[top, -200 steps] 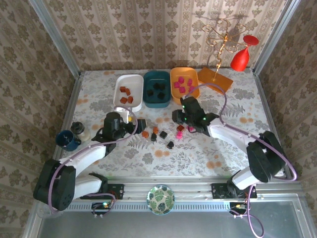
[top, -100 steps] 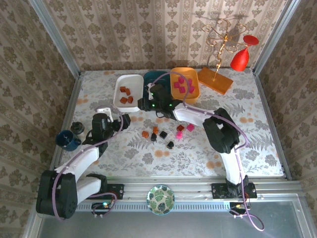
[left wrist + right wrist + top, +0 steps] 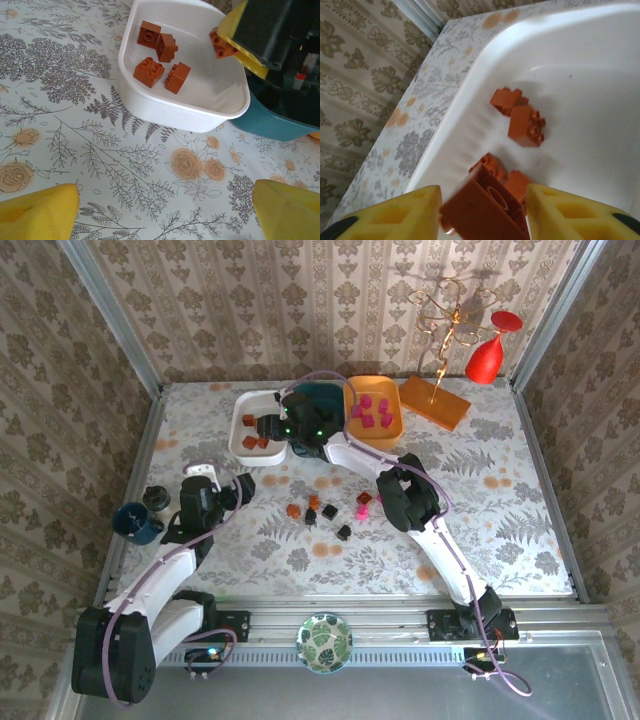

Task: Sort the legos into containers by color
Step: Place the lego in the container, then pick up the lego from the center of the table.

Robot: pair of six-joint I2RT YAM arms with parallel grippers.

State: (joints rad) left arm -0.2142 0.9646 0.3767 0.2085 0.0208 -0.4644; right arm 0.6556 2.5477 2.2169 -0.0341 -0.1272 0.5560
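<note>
Four brown-orange plastic bricks [image 3: 149,71] lie in the white rounded plastic tub [image 3: 185,117] by the worktop's [image 3: 75,150] far edge. A fifth brick [image 3: 485,205] sits between the right claw's [image 3: 482,189] fingers above it; whether it is grasped or released is unclear. The left claw [image 3: 162,210] gapes, released and empty.

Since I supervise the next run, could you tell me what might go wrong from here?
The brown brick at the right hand hangs near the white tub's edge beside the teal tub; dropped, it might bounce out. The right arm reaches across the teal tub, so pulling back could nudge it. The open left hand faces the white tub, so the arms could clash.
</note>
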